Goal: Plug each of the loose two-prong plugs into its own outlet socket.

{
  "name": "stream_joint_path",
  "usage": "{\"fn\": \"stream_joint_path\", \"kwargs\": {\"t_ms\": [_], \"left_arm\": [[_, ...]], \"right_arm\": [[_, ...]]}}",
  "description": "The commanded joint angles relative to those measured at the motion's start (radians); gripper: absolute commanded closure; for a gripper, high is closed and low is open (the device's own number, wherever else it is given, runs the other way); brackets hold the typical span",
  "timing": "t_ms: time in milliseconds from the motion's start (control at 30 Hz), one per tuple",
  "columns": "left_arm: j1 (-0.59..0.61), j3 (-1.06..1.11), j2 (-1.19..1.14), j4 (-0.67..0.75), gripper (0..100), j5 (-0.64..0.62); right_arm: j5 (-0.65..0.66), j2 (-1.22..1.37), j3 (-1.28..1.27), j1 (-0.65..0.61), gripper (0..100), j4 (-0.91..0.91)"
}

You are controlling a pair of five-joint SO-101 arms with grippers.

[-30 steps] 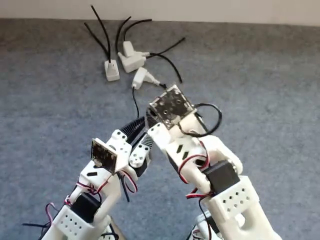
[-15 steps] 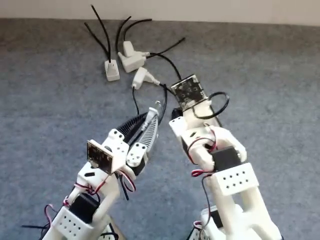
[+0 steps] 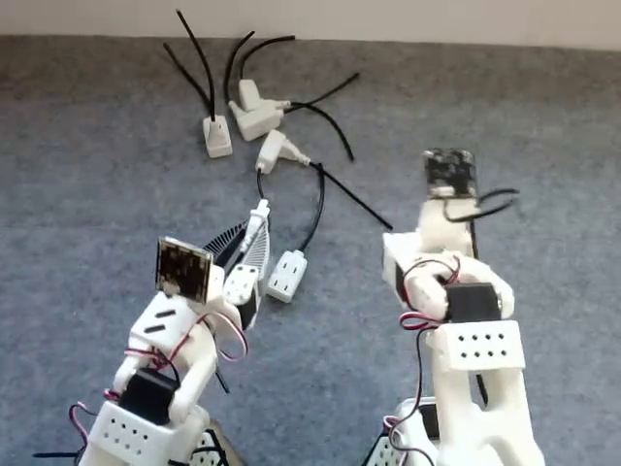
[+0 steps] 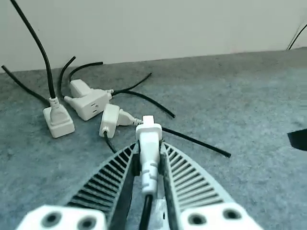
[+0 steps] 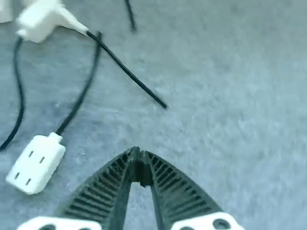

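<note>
Grey carpet (image 3: 87, 194) everywhere in the high view, with two arms at the near edge. The left gripper (image 3: 254, 233) is pinched onto one white plug (image 3: 258, 212). I think it's lifted off the floor, but that's hard to judge from above. Just beside it, one loose outlet block (image 3: 287, 275) lies flat, its black cord (image 3: 320, 204) looping away. At the far side is a cluster (image 3: 254, 121) of four white pieces close together, with black cords fanning out. The right arm (image 3: 456, 320) sits well apart, off to the side.

Left wrist view: both ribbed fingers (image 4: 115, 167) are squeezed against the plug (image 4: 148, 134), and its cord runs back between them. Beyond it is the cluster: one plug standing in a block (image 4: 57, 120), two blocks together, and one plug-shaped piece (image 4: 109, 120) nearest.

Right wrist view: the right gripper (image 5: 140, 165) is fully closed, tips touching, nothing in it, hovering over bare carpet. One outlet block (image 5: 34, 163) lies off to the side, showing four slots.
</note>
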State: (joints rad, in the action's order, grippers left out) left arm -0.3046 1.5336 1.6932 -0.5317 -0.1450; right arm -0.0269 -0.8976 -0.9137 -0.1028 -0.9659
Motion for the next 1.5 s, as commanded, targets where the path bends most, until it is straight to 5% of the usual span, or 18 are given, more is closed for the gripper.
{"fn": "stream_joint_path", "kwargs": {"t_ms": [0, 433, 733, 867, 1067, 1467], "left_arm": [[0.047, -0.239, -0.295, -0.048, 99, -0.012], [0.061, -1.012, -1.227, -0.568, 99, -0.293], [-0.016, -1.110, -1.311, -0.793, 99, -0.842], [-0.074, -1.101, -1.311, -0.792, 99, -0.901], [-0.111, -1.033, -1.320, -0.755, 99, -1.172], [-0.113, -0.935, -1.320, -0.621, 99, -1.353]], "right_arm": [[-0.043, -0.019, -0.059, 0.044, 99.1, -0.013], [-0.043, -0.019, -0.469, 0.047, 99.1, 0.338], [-0.043, -0.019, -0.509, 0.047, 99.1, 0.390], [-0.043, -0.019, -0.509, 0.044, 99.1, 0.390], [-0.041, -0.019, -0.509, 0.044, 99.1, 0.390], [-0.041, -0.018, -0.510, 0.042, 99.1, 0.404]]}}
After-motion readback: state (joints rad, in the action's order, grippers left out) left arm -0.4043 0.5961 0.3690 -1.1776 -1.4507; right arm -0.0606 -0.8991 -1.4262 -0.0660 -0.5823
